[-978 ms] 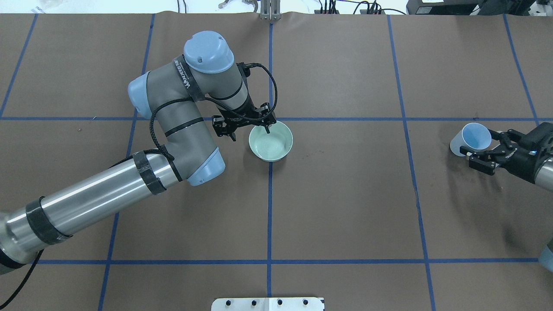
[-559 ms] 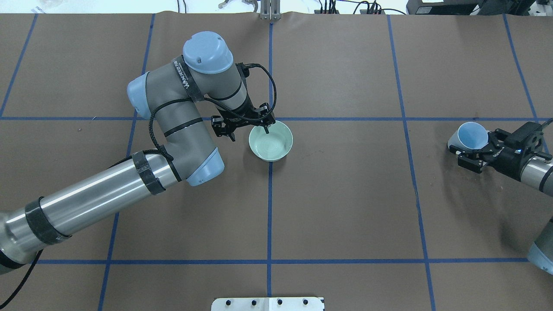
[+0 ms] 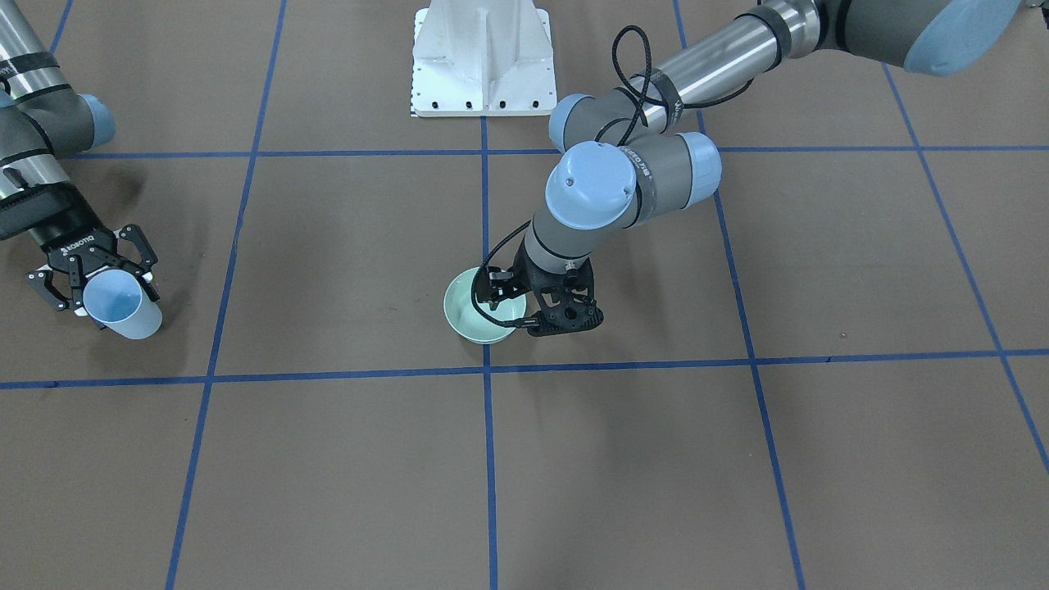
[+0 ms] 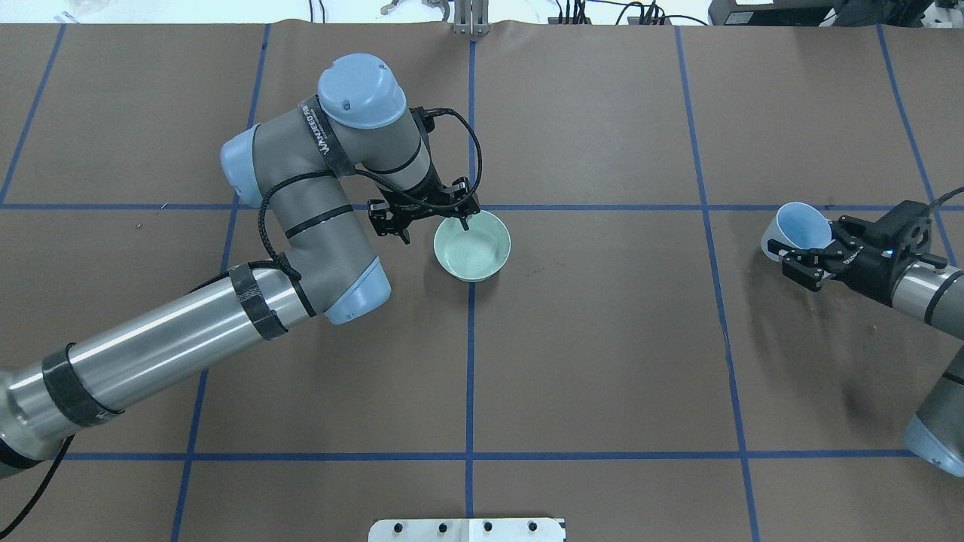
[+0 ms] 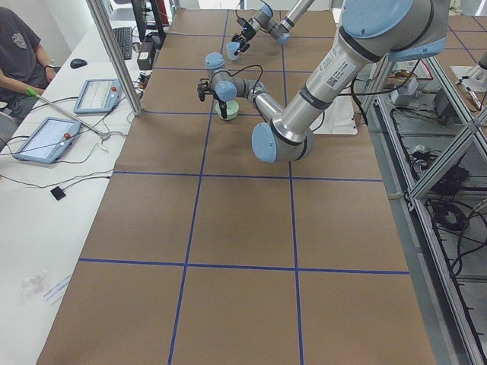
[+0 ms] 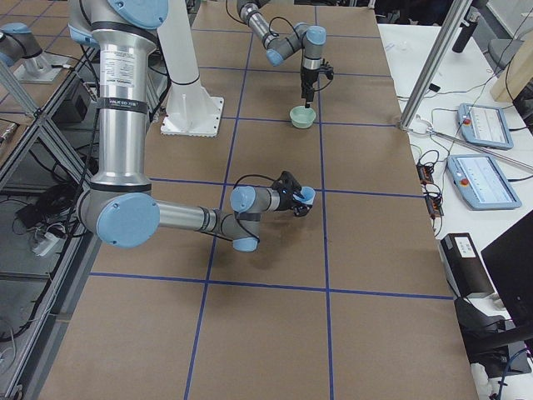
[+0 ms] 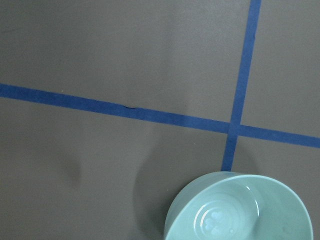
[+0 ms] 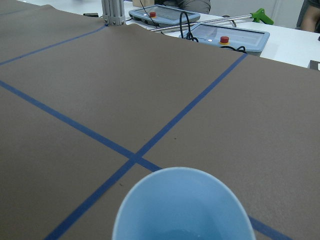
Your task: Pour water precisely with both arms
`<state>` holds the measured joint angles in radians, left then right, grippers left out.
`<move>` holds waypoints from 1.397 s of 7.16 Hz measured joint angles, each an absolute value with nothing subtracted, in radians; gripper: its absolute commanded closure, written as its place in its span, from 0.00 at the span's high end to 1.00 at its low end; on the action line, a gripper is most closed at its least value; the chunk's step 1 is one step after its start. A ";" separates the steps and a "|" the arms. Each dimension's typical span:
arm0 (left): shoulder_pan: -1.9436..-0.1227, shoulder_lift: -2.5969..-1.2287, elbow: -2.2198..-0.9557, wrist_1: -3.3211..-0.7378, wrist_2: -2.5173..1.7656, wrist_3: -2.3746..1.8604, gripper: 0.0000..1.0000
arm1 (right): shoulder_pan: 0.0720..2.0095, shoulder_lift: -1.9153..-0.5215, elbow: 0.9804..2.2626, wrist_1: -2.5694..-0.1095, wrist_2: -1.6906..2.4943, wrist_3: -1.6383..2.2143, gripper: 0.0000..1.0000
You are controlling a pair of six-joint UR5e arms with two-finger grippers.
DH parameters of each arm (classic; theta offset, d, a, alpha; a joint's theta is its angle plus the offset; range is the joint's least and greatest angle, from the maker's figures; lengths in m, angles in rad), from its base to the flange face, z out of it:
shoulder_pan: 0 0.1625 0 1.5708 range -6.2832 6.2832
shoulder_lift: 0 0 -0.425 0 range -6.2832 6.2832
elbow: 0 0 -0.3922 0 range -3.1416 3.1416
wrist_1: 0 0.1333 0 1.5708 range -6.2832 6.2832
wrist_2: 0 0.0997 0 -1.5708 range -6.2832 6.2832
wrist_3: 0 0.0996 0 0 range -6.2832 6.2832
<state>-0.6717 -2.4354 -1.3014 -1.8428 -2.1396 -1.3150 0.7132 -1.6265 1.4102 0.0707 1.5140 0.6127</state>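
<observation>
Front-facing: 2 arms, 2 grippers, 1 bowl, 1 cup, 1 pedestal. The left arm (image 3: 623,180) comes in from the top right. The left gripper (image 3: 524,314) points down at the pale green round ceramic bowl (image 3: 474,318) with its fingers spread wide across the bowl's wall, one over the inside and one outside. Cannot tell if they touch the rim. The right arm (image 3: 45,123) is at the view's left edge. The right gripper (image 3: 106,288) is clamped around the light-blue plastic cup (image 3: 127,315), whose mouth is tipped toward the camera. The white metal pedestal (image 3: 479,57) stands top centre on the brown paper-covered table (image 3: 328,459), which is gridded with blue tape lines (image 3: 483,426).

Overhead: the bowl sits just beside a tape crossing near the table's middle. The cup is well apart from it at the right, tilted, and its shadow falls away from it on the paper.

Exterior left: left arm near and large, right arm far and small. 1 seated operator (image 5: 19,46) and 2 control tablets (image 5: 95,95) are on the side desk.

Exterior right: the near arm holds the cup; the bowl is far, under the other gripper.

Left wrist: 1 bowl cut off at bottom right, 2 tape lines crossing. White glints on the bowl's floor read as a thin film of water (image 7: 216,220).

Right wrist: the cup's mouth fills the bottom of the frame. Cannot tell if there is liquid inside.
</observation>
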 measured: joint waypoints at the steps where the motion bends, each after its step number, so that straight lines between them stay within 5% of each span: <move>1: -0.694 -2.421 -1.329 -1.841 -2.155 -1.309 1.00 | 0.712 -1.610 1.503 -0.070 1.495 0.615 0.12; 3: -0.785 -2.310 -1.411 -1.841 -2.238 -1.211 1.00 | 0.649 -1.527 1.699 -0.433 1.391 0.617 0.12; 5: -0.882 -2.164 -1.474 -1.842 -2.314 -1.024 1.00 | 0.491 -1.303 1.804 -0.898 1.206 0.625 0.12; 8: -0.941 -2.104 -1.461 -1.843 -2.342 -0.916 1.00 | 0.362 -0.953 1.772 -1.502 1.071 0.634 0.11; 10: -0.943 -2.103 -1.446 -1.845 -2.342 -0.909 1.00 | 0.350 -0.801 1.643 -1.673 1.039 0.608 0.11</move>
